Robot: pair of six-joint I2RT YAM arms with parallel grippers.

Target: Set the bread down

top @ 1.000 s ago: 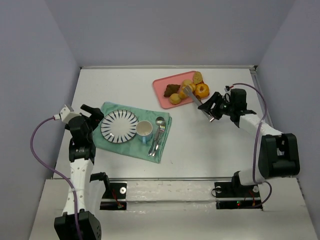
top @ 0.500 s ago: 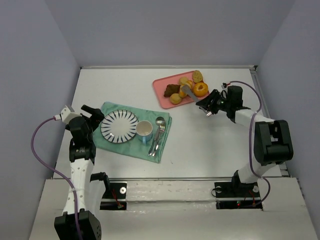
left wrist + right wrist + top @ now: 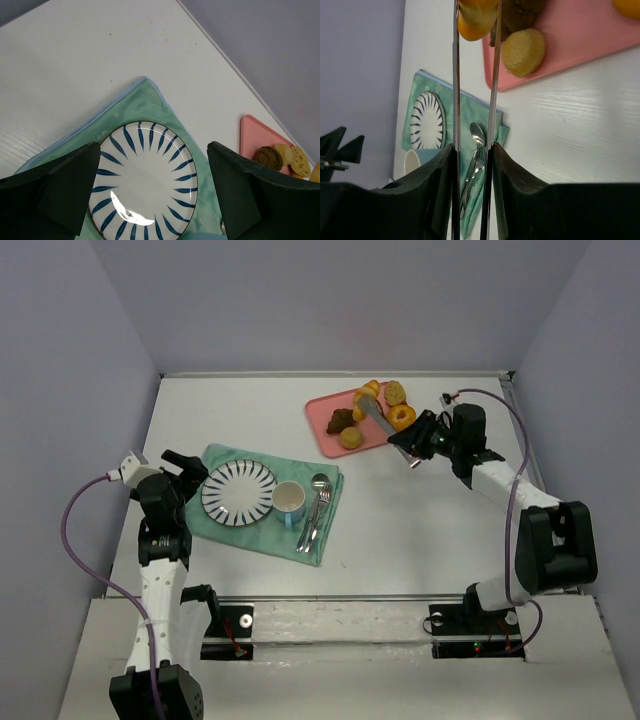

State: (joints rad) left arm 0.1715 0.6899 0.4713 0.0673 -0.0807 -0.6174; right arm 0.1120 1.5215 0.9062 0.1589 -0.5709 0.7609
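One long golden bread (image 3: 476, 17) is pinched between the tips of the thin metal tongs in the right claw. The tongs are narrow and hold the bread by the far edge of the pink tray (image 3: 320, 416). From above it looks lifted a little off the tray, but I cannot tell how high. Near it on the tray are a brown pastry (image 3: 343, 420), a round bun (image 3: 350, 438) and an orange doughnut (image 3: 403, 417).

I think the step now is to lift the bread out and carry it away. Only the tips grip it, so the bread could slip or turn. It would be good to squeeze no harder and no softer. The claw should go straight up first so the bread does not bump the other treats, and then move slowly.

The striped plate (image 3: 238, 492) looks like the place for the bread, but that is my guess. It sits on a green cloth (image 3: 322, 538), well apart from the tray. A cup (image 3: 290, 500) and a spoon (image 3: 319, 483) lie just beside it, all on the white bench (image 3: 430, 530). The left claw (image 3: 153, 145) hangs wide open near the plate's edge and holds nothing. The bread should come down low over the plate's middle before the right claw opens.
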